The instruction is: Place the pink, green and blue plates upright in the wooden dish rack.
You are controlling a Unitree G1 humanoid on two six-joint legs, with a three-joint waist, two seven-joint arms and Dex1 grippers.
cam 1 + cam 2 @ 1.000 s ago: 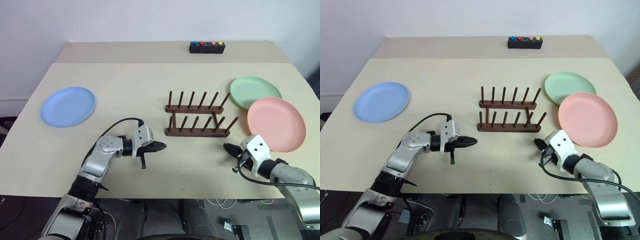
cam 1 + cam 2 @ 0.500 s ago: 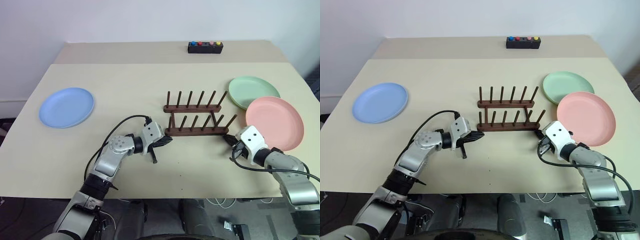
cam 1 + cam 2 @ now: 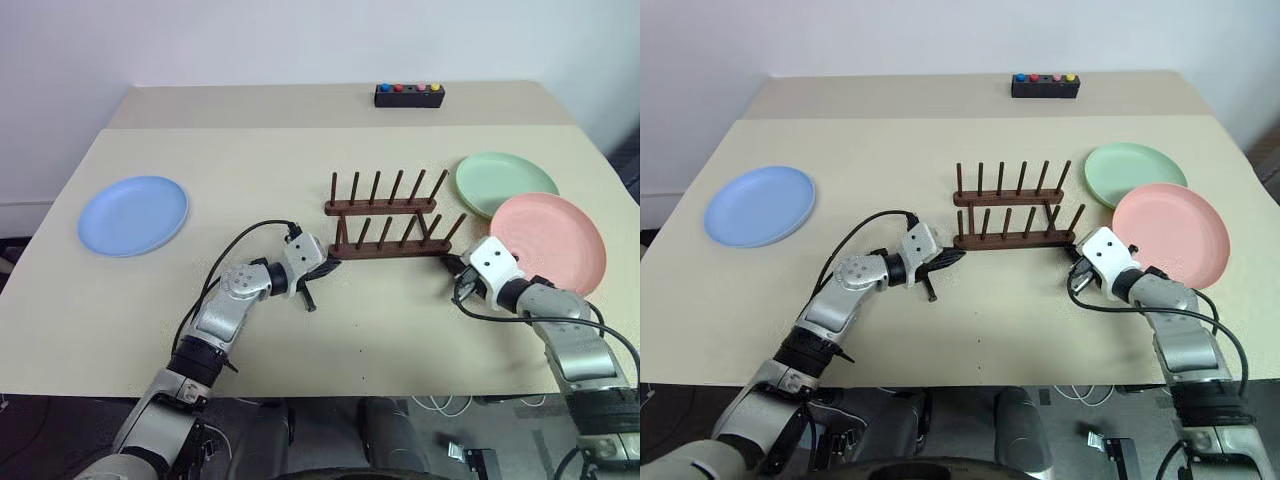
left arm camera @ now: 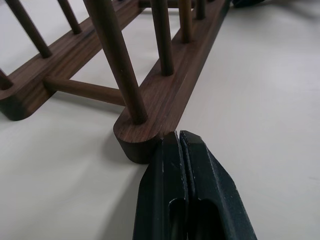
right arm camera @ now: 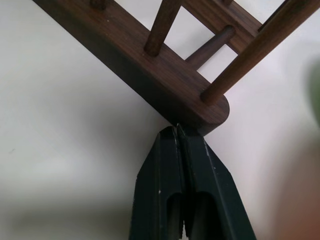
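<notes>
Head views first: wooden dish rack (image 3: 385,225) stands empty near the middle of the table (image 3: 300,330), its pegs upright. Left gripper (image 3: 331,263) meets the near rail's left end, right gripper (image 3: 455,266) the same rail's right end. Blue plate (image 3: 133,214) lies flat, well apart on the left. Green plate (image 3: 505,184) lies flat to the rack's right, and the pink plate (image 3: 548,242) just nearer overlaps its edge. A black box with coloured buttons (image 3: 409,94) sits at the far edge.

Left wrist view adds the contact: that gripper's fingers (image 4: 170,165) are pressed together, holding nothing, tips against the rounded rail end (image 4: 137,142).

Right wrist view shows the same at the other end: fingers (image 5: 170,150) fully closed and empty, tips touching the rail's rounded corner (image 5: 212,112).
</notes>
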